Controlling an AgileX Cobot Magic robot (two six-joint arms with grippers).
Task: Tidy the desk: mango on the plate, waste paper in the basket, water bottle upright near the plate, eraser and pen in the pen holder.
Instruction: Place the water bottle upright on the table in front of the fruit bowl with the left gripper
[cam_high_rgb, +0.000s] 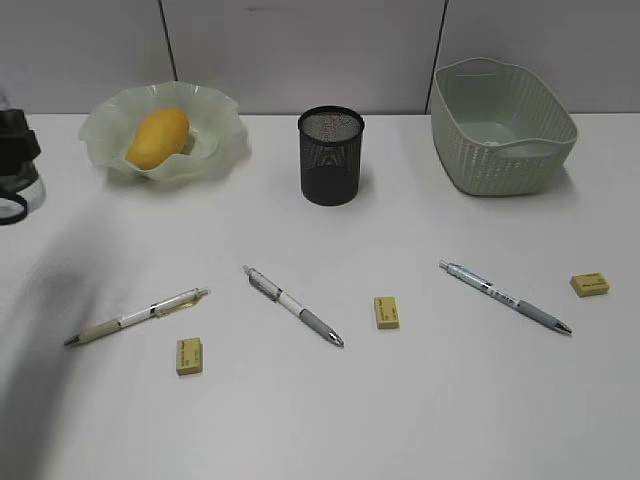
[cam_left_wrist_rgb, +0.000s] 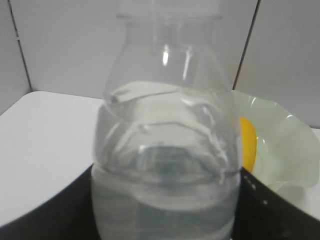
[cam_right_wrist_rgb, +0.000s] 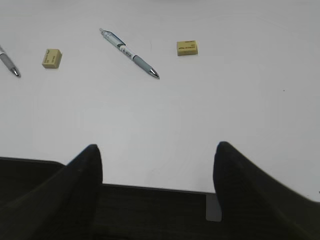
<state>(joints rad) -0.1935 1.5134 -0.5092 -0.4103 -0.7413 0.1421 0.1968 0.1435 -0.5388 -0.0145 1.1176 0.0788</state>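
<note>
Above the smooth white surface (cam_high_rgb: 400, 400) our left pincer (cam_left_wrist_rgb: 165, 210) grips the clear, ribbed-shouldered water bottle (cam_left_wrist_rgb: 165, 165), upright just left of the ruffled translucent green plate (cam_high_rgb: 205, 140), where the glossy oval mango (cam_high_rgb: 157, 137) rests. Our right pincer (cam_right_wrist_rgb: 157, 165) hangs wide and empty above the surface. The black mesh pen holder (cam_high_rgb: 331, 156) and woven-pattern basket (cam_high_rgb: 500, 150) stand behind three scattered pens and three blocky erasers.

Pale grey wall panels (cam_high_rgb: 300, 50) behind, dark vertical seams, soft even light.
</note>
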